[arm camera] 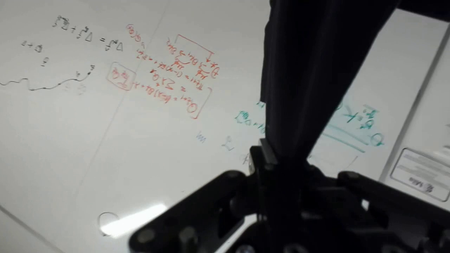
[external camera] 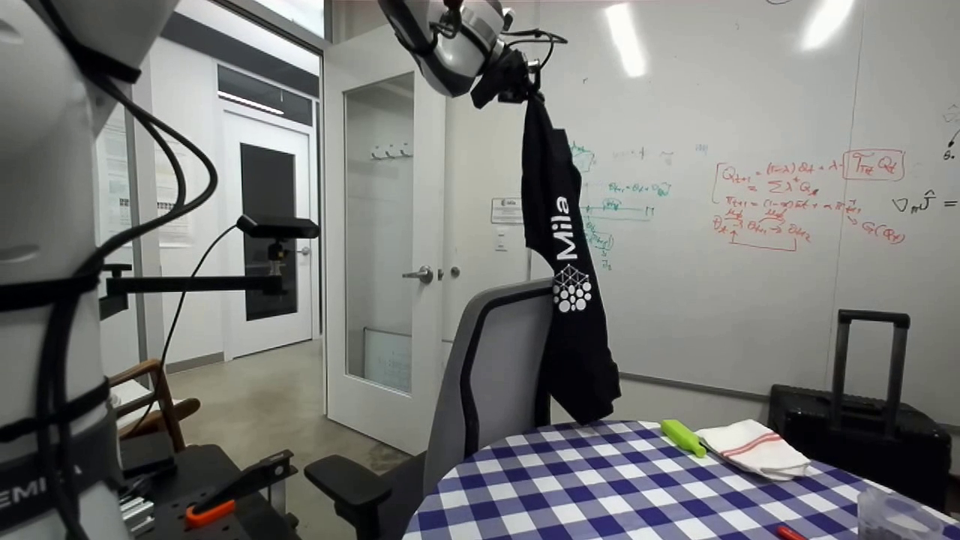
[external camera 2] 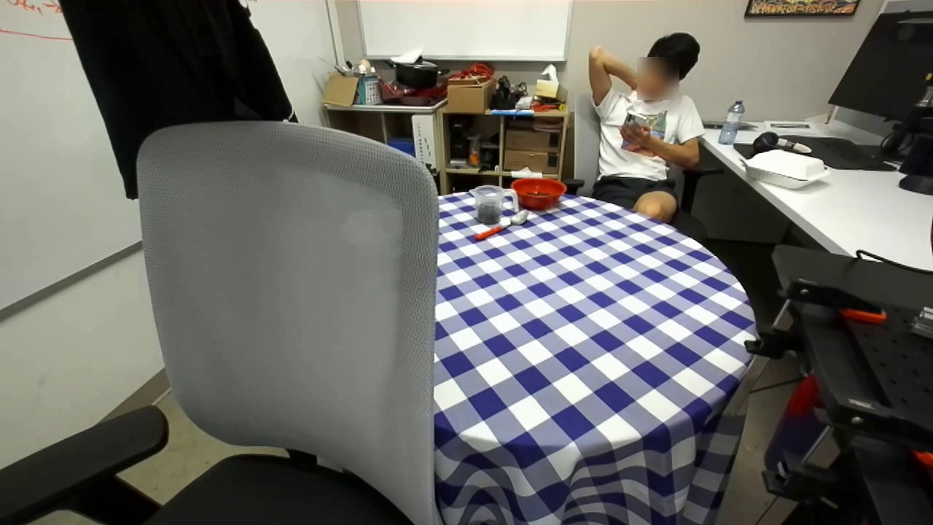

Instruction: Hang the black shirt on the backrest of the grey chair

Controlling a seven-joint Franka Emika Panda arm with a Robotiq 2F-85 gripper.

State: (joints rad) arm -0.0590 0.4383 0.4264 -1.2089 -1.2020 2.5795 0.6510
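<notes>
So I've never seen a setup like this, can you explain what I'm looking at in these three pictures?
The machine is a robot arm. Its gripper, a kind of two-fingered hand at the end, is shut on a black shirt, which hangs down by the backrest of a grey chair; I can't tell whether shirt and chair touch. Two pictures are taken from outside the robot, at different places. The third is taken from its wrist, looking past the gripper and shirt to a whiteboard, with the writing upside down. On the checked tablecloth are a red bowl, a clear measuring cup, a red-handled spoon, a folded white towel and a green object I can't identify.
</notes>
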